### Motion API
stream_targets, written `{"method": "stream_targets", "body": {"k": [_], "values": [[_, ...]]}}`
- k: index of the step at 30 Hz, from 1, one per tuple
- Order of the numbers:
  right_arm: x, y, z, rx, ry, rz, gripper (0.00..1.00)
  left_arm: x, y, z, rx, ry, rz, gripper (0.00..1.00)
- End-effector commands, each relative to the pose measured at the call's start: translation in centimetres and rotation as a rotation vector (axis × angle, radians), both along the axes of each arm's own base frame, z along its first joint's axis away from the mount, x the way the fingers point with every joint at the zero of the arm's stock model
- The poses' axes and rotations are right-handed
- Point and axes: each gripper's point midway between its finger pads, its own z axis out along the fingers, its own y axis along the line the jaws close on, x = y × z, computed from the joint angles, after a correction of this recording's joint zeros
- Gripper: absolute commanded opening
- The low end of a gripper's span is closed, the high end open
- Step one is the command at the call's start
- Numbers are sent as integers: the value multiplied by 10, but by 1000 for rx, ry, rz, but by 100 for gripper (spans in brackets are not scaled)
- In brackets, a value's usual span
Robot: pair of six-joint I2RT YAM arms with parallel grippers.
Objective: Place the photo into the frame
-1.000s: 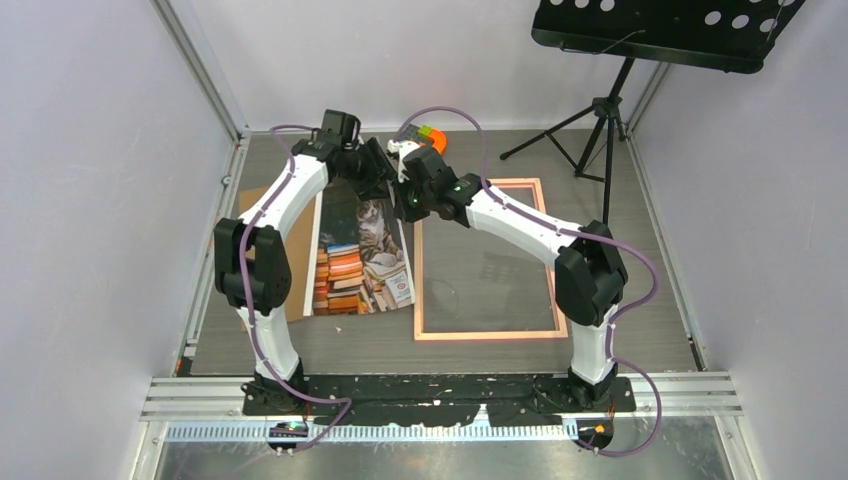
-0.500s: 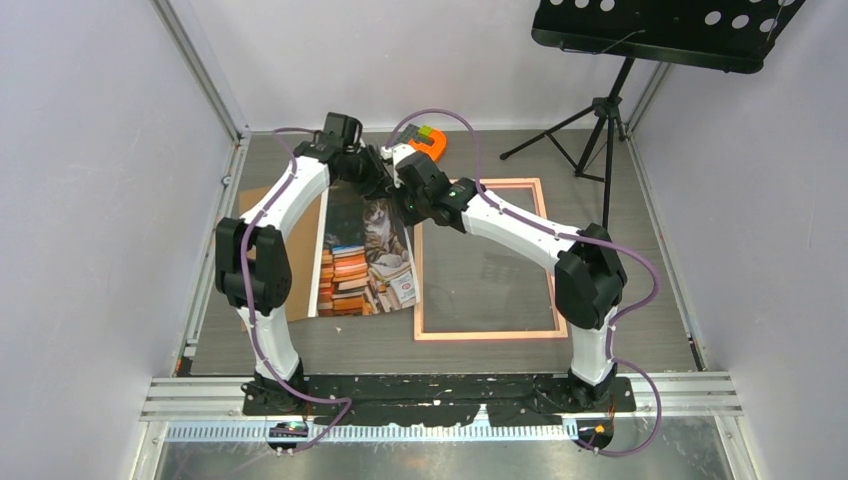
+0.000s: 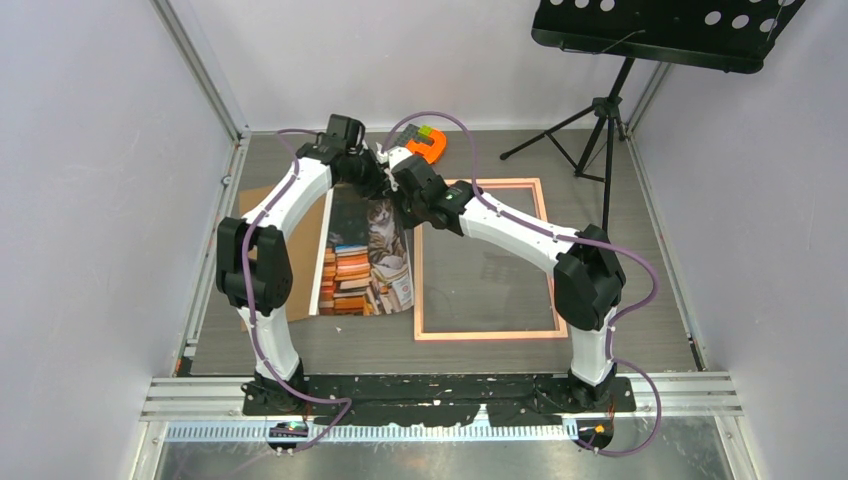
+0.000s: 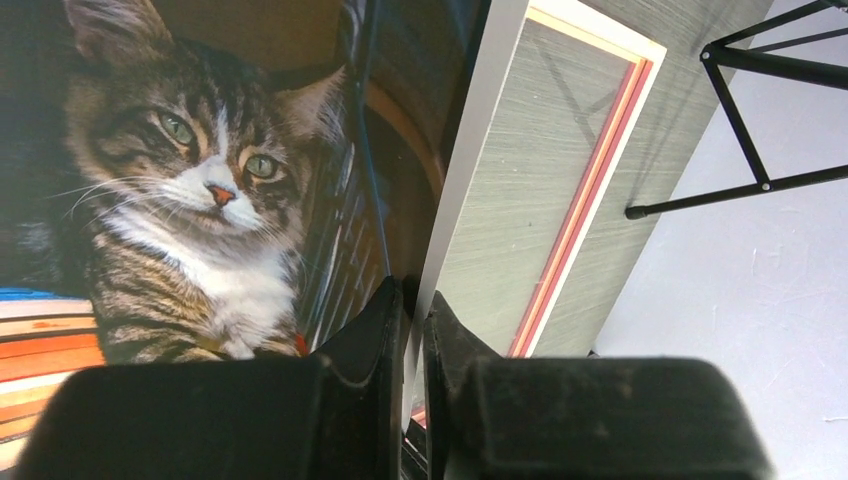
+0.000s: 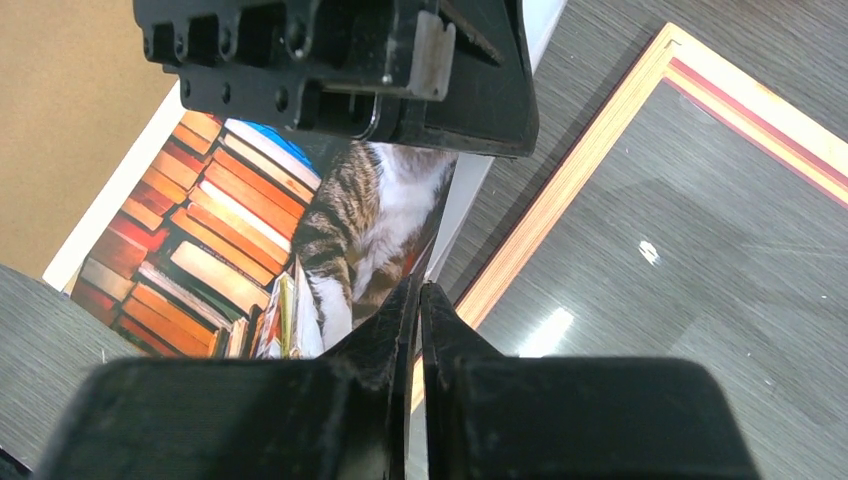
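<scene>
Left gripper (image 4: 412,300) is just clamping the photo (image 4: 180,200) at its 3 o'clock edge, right gripper (image 5: 419,295) pinching it alongside. Lifting is becoming possible.

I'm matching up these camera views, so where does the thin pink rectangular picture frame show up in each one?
Top external: the thin pink rectangular picture frame lies flat, right of centre.
Left wrist: the frame's rail slants through the right half.
Right wrist: the frame fills the upper right.
Shared landmark: the cat-and-books paper print beside its left rail.
</scene>
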Motion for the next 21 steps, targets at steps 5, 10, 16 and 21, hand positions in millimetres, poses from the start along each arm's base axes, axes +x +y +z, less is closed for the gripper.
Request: {"method": "stream_targets", "body": {"k": [5,10,16,21], "values": [[0,8,47,78,-77,8,15,3,-11,15,-26,-61,-21,0],[-1,8,48,82,-74,4,32,4,-11,17,-22,-69,-20,0],[-3,5,57,97,-77,-5,60,5,-11,22,-22,-81,-21,0],[-7,-4,72,109,-96,-14,69,5,-13,36,-46,-112,-35,0]]}}
